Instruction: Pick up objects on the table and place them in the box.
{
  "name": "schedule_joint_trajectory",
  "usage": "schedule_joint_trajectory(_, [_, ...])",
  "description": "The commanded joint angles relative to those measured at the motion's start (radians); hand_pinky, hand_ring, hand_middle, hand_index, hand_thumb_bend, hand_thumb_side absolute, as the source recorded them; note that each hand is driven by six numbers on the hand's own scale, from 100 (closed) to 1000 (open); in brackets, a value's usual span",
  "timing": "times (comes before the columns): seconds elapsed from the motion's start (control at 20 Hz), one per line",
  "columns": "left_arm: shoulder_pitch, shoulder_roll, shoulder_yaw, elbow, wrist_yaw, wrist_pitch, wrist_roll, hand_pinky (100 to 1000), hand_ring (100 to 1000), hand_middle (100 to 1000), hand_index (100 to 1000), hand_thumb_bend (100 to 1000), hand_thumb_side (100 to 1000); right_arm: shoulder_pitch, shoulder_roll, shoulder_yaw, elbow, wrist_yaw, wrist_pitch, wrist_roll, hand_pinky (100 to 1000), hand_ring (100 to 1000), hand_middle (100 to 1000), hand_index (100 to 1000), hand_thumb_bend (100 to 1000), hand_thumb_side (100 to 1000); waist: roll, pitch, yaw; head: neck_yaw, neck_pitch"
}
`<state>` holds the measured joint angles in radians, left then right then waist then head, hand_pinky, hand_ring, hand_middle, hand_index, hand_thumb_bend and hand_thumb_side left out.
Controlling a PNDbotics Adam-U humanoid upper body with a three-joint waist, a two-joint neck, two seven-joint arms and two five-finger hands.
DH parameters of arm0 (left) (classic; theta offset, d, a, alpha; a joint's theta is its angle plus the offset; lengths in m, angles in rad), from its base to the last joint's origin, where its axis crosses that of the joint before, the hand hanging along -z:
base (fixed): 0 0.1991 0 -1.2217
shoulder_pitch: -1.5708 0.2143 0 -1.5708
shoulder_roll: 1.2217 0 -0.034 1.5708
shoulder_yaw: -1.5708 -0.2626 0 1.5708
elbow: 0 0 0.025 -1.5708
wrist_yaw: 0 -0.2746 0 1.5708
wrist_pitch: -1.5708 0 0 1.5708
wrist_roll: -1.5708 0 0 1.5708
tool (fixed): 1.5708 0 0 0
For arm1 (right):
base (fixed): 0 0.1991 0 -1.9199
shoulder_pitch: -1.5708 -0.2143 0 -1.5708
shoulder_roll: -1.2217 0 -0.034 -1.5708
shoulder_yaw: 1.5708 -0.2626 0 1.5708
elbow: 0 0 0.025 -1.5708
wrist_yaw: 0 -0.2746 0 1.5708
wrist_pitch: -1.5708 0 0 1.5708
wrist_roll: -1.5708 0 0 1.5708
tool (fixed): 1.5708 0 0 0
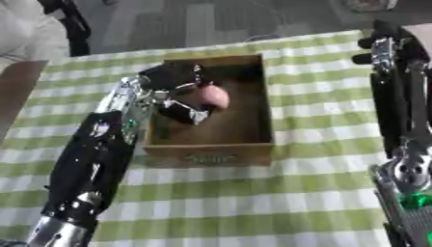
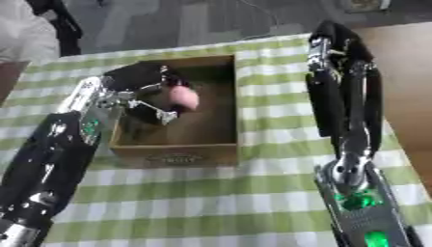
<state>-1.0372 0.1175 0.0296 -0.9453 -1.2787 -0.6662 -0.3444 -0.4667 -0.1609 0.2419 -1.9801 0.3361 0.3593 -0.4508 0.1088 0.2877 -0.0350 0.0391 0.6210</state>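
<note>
A wooden box [image 1: 209,155] stands on the checked cloth at the middle of the table. My left hand [image 1: 172,77] reaches over its left wall from the left. Its fingers and thumb are curled round a pink rounded object [image 1: 214,97], which hangs inside the box above the floor. The floor that shows looks bare. My right hand [image 2: 326,94] is held about level at the right, beside the box and apart from it. Its fingers are bent, point left and hold nothing.
A green and white checked cloth [image 1: 253,193] covers the table. The table's far edge runs just behind the box. A bare wooden surface [image 2: 405,62] lies at the right. A person's pale sleeve [image 1: 21,29] shows at the far left corner.
</note>
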Motion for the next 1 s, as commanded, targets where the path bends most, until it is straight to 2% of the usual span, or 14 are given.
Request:
schedule_joint_trajectory(0.05, [-0.014,0.013,0.014,-0.022,0.008,-0.007,-0.020,597,758,763,1000,344,645,-0.012,0.000,0.001,-0.020,-0.002,-0.002,-0.003,878,676,679,859,100,946,-0.007,-0.019,0.003,-0.002,-0.012])
schedule_joint_trajectory(0.2, [-0.012,0.015,0.023,-0.036,-0.001,0.003,-0.010,653,807,826,1000,479,689,-0.012,0.001,0.001,-0.020,-0.003,-0.002,-0.003,878,676,679,859,100,948,-0.008,-0.020,0.003,-0.002,-0.012])
schedule_joint_trajectory(0.35, [-0.009,0.015,0.028,-0.047,-0.002,0.010,0.009,676,824,852,1000,526,708,-0.012,0.001,0.000,-0.020,-0.004,-0.002,-0.004,878,676,679,859,100,949,-0.009,-0.021,0.004,-0.002,-0.011])
schedule_joint_trajectory(0.65, [-0.004,0.021,0.035,-0.066,0.016,0.020,0.028,651,818,850,1000,485,678,-0.011,0.002,-0.002,-0.020,-0.004,0.000,-0.006,878,675,679,859,100,950,-0.012,-0.024,0.009,-0.004,-0.009])
schedule_joint_trajectory(0.9, [0.005,0.032,0.045,-0.157,0.067,0.034,0.068,604,790,814,999,367,630,-0.011,0.001,-0.004,-0.020,-0.004,0.003,-0.008,878,675,680,859,100,950,-0.018,-0.025,0.017,-0.008,-0.009])
schedule_joint_trajectory(1.0, [0.013,0.041,0.051,-0.229,0.121,0.055,0.100,550,754,764,958,278,593,-0.011,0.001,-0.006,-0.020,-0.003,0.004,-0.009,878,675,680,859,100,951,-0.020,-0.026,0.022,-0.013,-0.009])
